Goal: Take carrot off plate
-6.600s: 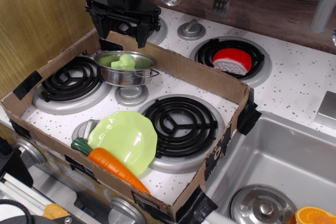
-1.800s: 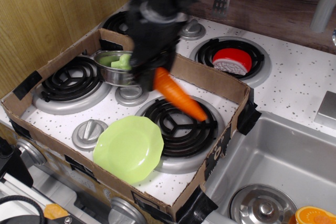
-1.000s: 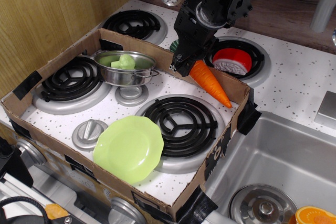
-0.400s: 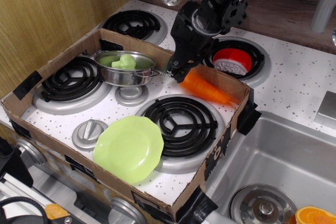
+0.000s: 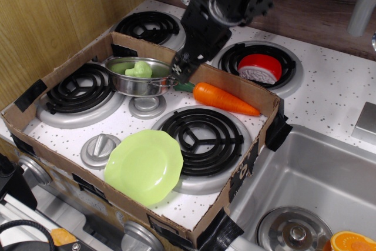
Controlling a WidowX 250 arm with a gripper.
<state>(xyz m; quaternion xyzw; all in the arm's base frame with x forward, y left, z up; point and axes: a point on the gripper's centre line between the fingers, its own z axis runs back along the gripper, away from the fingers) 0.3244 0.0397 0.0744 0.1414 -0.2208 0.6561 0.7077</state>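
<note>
With the carrot lying well beyond the plate, off it, against the cardboard tray's far wall, the job looks done. Gripper sits beside the stem end, clamped on nothing; how wide its jaws are, I cannot tell. Best move: lift straight up, without nudging the carrot. Count: one carrot, one plate, one steel pot.

Carrot flat beside burner — plate bare (lime-green).
</note>
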